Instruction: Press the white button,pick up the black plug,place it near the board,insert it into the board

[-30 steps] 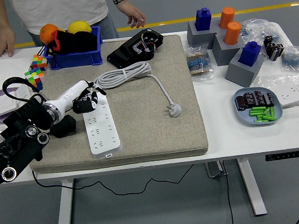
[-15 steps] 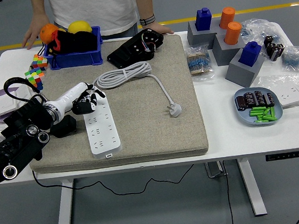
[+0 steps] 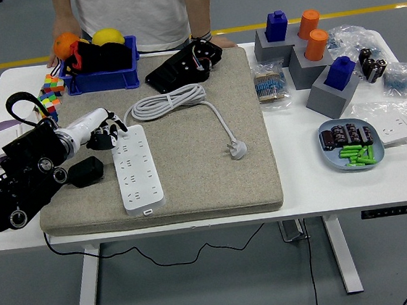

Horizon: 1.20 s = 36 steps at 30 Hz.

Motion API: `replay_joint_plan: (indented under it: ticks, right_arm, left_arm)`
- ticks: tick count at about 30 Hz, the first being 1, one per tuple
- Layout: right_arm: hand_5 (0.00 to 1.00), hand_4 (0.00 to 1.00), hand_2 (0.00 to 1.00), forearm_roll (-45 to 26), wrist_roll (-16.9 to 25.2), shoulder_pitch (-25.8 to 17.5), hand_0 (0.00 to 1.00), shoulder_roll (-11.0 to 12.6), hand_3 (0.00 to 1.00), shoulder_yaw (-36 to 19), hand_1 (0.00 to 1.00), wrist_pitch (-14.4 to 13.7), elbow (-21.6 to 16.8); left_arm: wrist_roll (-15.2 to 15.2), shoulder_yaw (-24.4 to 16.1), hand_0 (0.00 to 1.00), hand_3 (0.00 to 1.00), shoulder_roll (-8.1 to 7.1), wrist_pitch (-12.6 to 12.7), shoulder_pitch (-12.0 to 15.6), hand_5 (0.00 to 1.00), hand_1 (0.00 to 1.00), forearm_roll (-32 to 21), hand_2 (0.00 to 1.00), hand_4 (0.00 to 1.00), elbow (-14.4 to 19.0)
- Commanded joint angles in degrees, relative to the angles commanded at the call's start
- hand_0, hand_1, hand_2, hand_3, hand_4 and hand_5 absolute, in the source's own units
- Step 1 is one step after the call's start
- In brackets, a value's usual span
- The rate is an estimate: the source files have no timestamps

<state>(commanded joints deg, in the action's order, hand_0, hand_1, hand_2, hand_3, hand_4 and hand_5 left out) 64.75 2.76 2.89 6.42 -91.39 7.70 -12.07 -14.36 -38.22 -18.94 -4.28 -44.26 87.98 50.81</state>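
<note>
Left hand point(image 3: 105, 135), fingers curled loosely and holding nothing, sits just beside the upper left corner of the white power strip point(image 3: 136, 167) on the beige mat point(image 3: 214, 180). The forefinger's tip is over the far end of the strip's face, apart from the sockets. The white button is too small to pick out for certain (a small raised shape at the strip's far end, by the fingertip, may be it). If so, the hand is at the right end for pressing.

The black plug point(image 3: 86, 171) lies on the mat just left of the strip, below the forearm, so it is close at hand for the pick-up. A good grasp would come from above with thumb and forefinger across its body, keeping the prongs free and facing the sockets. Placing it beside the strip first would give a chance to square it up before pushing it in.

A white cable and its plug point(image 3: 237, 149) lie to the right, not part of this. A person point(image 3: 141, 10) stands at the far side, hands resting at the table edge.
</note>
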Motion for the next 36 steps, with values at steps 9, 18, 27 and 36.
replay_joint_plan:
  ticks: [9, 18, 27, 36]
  right_arm:
    - [0.524, 0.749, 0.542, 0.46, 0.01, 0.22, 0.711, 0.18, 0.687, -0.88, 0.603, -0.05, 0.02]
    - [0.522, 0.748, 0.542, 1.04, 0.04, 0.08, 0.711, 0.18, 0.687, -2.01, 0.603, -0.04, -0.03]
    - [0.522, 0.748, 0.542, 0.98, 0.06, 0.22, 0.711, 0.27, 0.688, -2.39, 0.603, -0.16, -0.11]
    - [0.522, 0.748, 0.542, 1.05, 0.03, 0.42, 0.711, 0.47, 0.689, -2.43, 0.602, -0.18, -0.11]
  left_arm:
    - [-0.14, 1.17, 0.017, 0.614, 0.79, -0.12, -1.24, 0.002, 0.027, -0.43, 0.128, 0.002, -2.04]
    - [-0.41, 1.89, 0.017, 0.611, 1.31, -0.34, -1.58, 0.002, 0.027, -2.21, 0.127, 0.002, -3.72]
    - [-0.73, 3.1, 0.017, 0.61, 2.06, -0.33, -1.87, 0.002, 0.027, -2.63, 0.127, 0.002, -4.09]
    - [-1.43, 3.71, 0.016, 0.609, 2.48, -0.43, -2.72, 0.002, 0.026, -1.2, 0.127, 0.002, -5.53]
